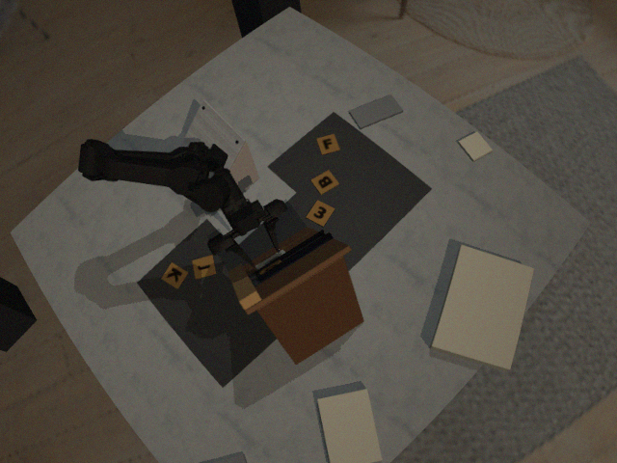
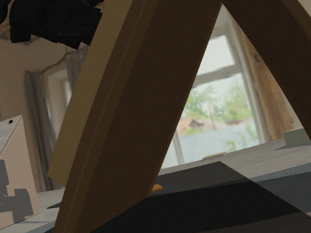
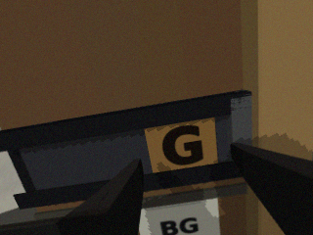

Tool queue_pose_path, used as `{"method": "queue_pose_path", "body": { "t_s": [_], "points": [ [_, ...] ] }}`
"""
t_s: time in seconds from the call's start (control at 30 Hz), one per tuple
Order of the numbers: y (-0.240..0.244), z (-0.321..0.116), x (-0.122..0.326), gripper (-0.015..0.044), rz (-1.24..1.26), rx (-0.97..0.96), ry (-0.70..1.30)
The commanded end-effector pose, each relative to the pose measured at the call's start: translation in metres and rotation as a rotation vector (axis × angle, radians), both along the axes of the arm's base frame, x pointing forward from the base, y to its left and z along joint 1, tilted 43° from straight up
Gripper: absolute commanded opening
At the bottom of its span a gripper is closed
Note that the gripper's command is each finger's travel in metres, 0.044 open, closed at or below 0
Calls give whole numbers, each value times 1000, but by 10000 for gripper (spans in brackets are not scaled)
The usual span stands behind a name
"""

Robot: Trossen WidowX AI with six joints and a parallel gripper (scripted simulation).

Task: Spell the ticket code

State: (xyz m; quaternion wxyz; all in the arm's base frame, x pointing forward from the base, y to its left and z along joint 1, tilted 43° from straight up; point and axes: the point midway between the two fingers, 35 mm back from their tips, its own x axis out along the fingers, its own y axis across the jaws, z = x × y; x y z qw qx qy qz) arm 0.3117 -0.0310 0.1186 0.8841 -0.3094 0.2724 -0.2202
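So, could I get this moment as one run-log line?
end effector: open, astride G tile | G tile: in rail, short of right end (wrist view) | ticket: reads BG

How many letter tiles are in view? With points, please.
6: F (image 1: 328,144), B (image 1: 325,181), a 3-like one (image 1: 320,212), J (image 1: 203,266) and K (image 1: 174,275) on the dark mat (image 1: 378,199); G (image 3: 182,146) (image 1: 270,267) in the rail (image 3: 83,168) (image 1: 299,253). The board or arm may hide others.

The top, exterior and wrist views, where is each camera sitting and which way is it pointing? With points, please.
Top: high above the counter (image 1: 398,309), facing down; shows the arm (image 1: 144,167) and its hand (image 1: 254,249) at the letter rail (image 1: 294,257).
Exterior: low, near counter height, looking past the wooden board (image 2: 130,112) toward a window (image 2: 218,105); dark arm parts show upper left.
Wrist: on the arm near the hand (image 3: 187,153), facing the rail (image 3: 73,168) and G tile (image 3: 207,147); both fingers show.
Top and wrist share the rail.
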Motion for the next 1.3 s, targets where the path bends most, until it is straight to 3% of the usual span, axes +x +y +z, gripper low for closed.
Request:
{"method": "queue_pose_path", "body": {
  "t_s": [0.0,0.87,1.23,1.27],
  "points": [
    [2,1,-3,295,-3,2,-3],
    [11,8,-16,295,-3,3,-1],
    [10,7,-14,6,0,1,1],
    [10,7,-14,0,0,1,1]
  ]
}}
